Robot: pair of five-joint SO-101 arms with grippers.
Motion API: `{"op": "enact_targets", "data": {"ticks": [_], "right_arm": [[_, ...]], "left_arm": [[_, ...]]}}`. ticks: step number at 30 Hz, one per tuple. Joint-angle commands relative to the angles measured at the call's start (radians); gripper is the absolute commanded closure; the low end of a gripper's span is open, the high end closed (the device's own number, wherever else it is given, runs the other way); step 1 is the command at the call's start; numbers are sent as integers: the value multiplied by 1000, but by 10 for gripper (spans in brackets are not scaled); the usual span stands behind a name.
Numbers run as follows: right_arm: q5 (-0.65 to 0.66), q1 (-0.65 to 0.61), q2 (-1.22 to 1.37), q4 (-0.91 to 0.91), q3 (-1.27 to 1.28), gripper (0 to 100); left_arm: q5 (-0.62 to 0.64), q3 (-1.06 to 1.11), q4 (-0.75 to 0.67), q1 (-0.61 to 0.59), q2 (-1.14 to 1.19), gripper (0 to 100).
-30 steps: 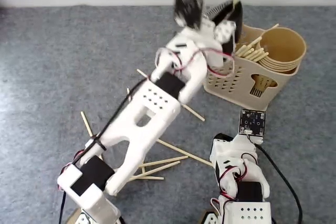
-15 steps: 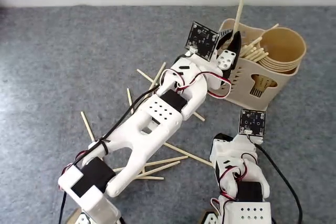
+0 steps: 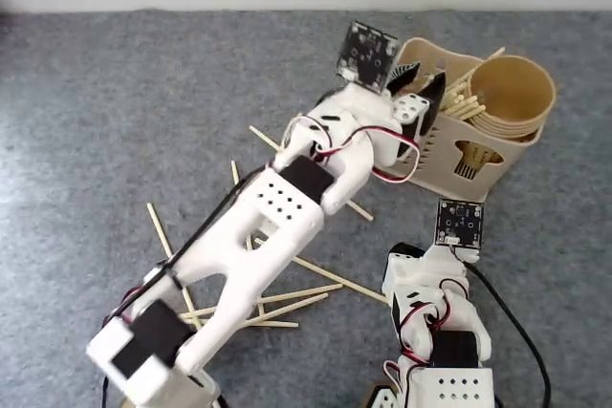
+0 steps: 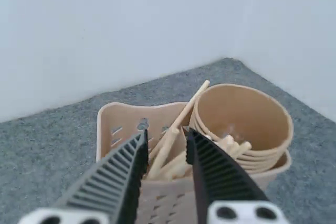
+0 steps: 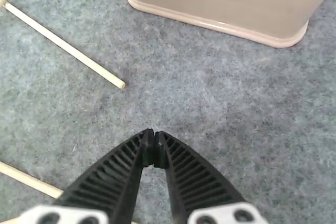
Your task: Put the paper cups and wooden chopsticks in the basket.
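The beige basket (image 3: 421, 171) stands at the back right with a stack of paper cups (image 3: 512, 93) in its right half and several wooden chopsticks (image 3: 461, 95) leaning in its left half. My left gripper (image 3: 421, 85) hangs open just over the basket's left rim. From the left wrist, the jaws of the left gripper (image 4: 165, 137) frame the chopsticks (image 4: 176, 135), the basket (image 4: 107, 116) and the cups (image 4: 244, 116), with nothing held. My right gripper (image 5: 154, 145) is shut and empty, low over the carpet in front of the basket (image 5: 220, 1).
Several loose chopsticks (image 3: 292, 298) lie scattered on the grey carpet under and beside the left arm, one (image 3: 160, 228) farther left. One chopstick (image 5: 63, 45) ends a short way ahead of the right gripper. A white wall closes the back.
The chopstick held upright in the left gripper over the basket is gone from the jaws; the gripper has opened and the stick now lies in the basket. The right arm kept still.
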Motion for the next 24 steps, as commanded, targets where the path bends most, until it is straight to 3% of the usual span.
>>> {"op": "enact_targets", "data": {"ticks": [1,6,14,24], "right_arm": [[0,5,-22,4,11,990],[0,5,-22,4,11,990],[0,5,-22,4,11,990],[0,5,-22,4,11,990]], "left_arm": [[58,-130,192,-14,-146,877],[104,-236,428,-38,-230,878],[158,-363,643,-157,-336,878],[152,-364,1060,-436,-388,877]]}}
